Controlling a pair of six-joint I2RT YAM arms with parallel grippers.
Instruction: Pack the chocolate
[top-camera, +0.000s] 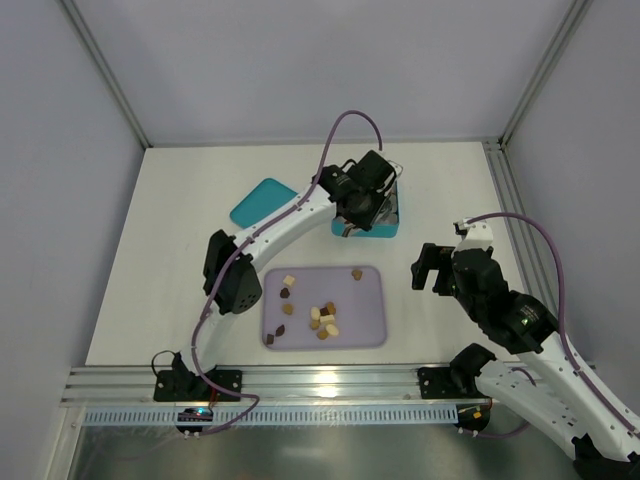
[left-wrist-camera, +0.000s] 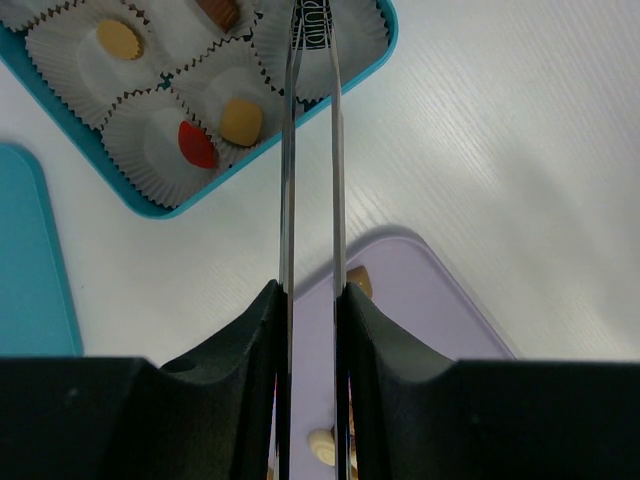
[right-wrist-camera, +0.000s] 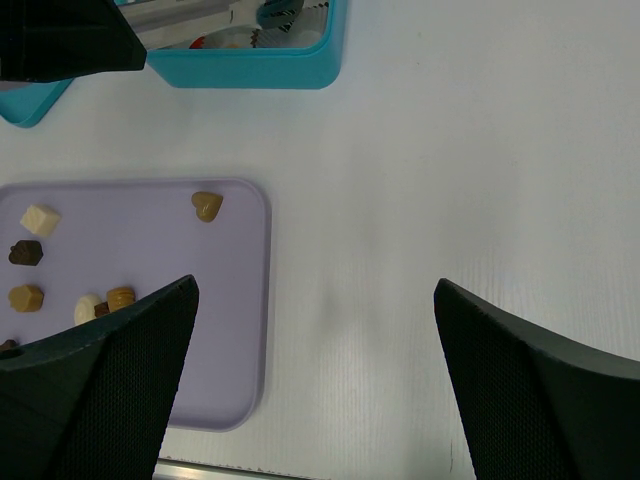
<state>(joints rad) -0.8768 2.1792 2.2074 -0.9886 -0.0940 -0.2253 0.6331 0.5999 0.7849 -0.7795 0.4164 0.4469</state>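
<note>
Several chocolate pieces (top-camera: 322, 318) lie loose on a lilac tray (top-camera: 370, 330). The teal box (top-camera: 385, 229) holds white crinkled cups. In the left wrist view these carry a tan piece (left-wrist-camera: 241, 120), a red one (left-wrist-camera: 197, 145), a tan round one (left-wrist-camera: 120, 40) and a brown one (left-wrist-camera: 220, 10). My left gripper (top-camera: 358, 200) is shut on metal tweezers (left-wrist-camera: 338, 150). Their tips hang over a cup in the box and a dark ridged chocolate piece shows between them. My right gripper (top-camera: 430, 268) is open and empty over bare table right of the tray, as its own view shows (right-wrist-camera: 315, 300).
A teal lid (top-camera: 263, 200) lies left of the box. A tan piece (right-wrist-camera: 207, 206) sits alone at the tray's far right corner; a cream cube (right-wrist-camera: 40, 219) and a dark piece (right-wrist-camera: 26, 253) lie further left. The aluminium rail (top-camera: 320, 380) runs along the near edge.
</note>
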